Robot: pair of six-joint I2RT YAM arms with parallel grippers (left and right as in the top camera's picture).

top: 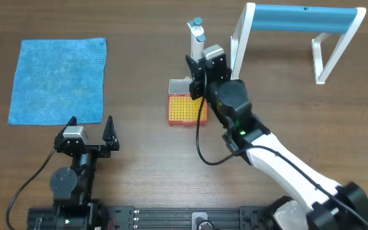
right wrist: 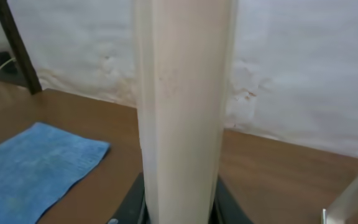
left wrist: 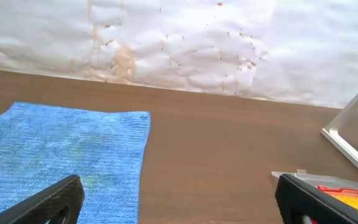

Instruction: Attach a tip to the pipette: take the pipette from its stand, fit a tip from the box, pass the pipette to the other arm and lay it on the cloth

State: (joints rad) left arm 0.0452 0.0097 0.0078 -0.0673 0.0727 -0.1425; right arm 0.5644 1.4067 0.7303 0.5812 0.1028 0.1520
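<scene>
The white pipette (top: 197, 37) with a blue top stands upright in my right gripper (top: 200, 67), which is shut on its body. It hangs just behind the orange tip box (top: 185, 110), whose lid is open. In the right wrist view the pipette's barrel (right wrist: 182, 99) rises between the dark fingers (right wrist: 229, 208); its lower end is hidden. My left gripper (top: 91, 124) rests open and holds nothing, just in front of the blue cloth (top: 59, 80). Its wrist view shows the cloth (left wrist: 61, 155) and the tip box (left wrist: 347, 193) beyond the open left gripper (left wrist: 179, 211).
The pipette stand (top: 302, 19), a blue bar on white legs, stands at the back right, and one white leg (left wrist: 353, 121) shows in the left wrist view. A black cable (top: 200, 144) loops beside the right arm. Bare brown tabletop (top: 139, 76) lies between cloth and box.
</scene>
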